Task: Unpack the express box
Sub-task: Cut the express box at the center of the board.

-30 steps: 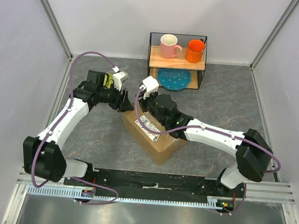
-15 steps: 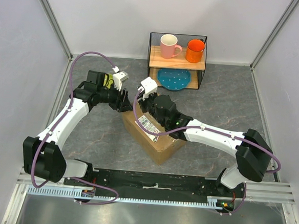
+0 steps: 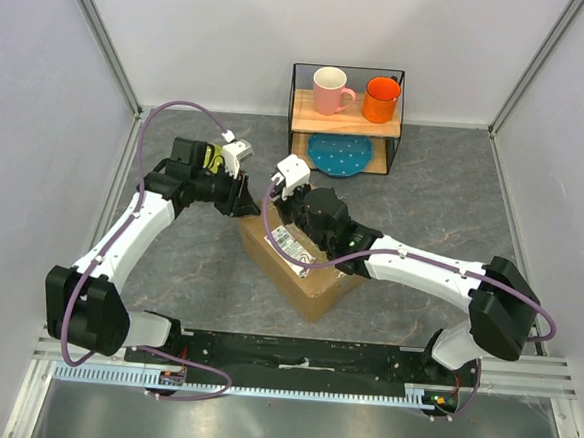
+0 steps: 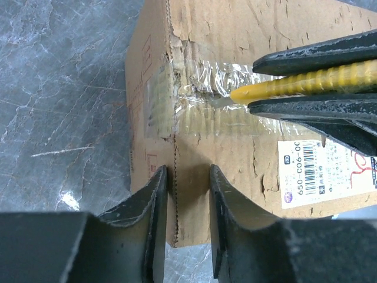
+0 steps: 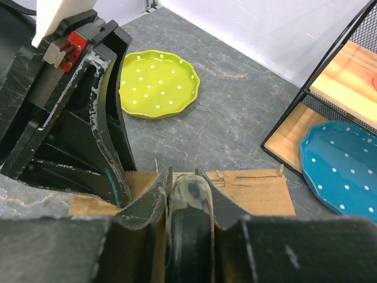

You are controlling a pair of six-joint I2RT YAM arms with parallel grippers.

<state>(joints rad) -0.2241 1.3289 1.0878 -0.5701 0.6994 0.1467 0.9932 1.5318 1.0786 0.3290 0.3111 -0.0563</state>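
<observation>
Yellow ribbed tool meets crinkled tape on express box.

You're working in a robot lab cell: white panels on aluminium posts are enclosing the table, arms are sitting bolted to a rail, and a shelf is displaying staged mugs.

Express box rough matt cardboard; seam tape glossy, crinkled; knife ribbed plastic.
</observation>
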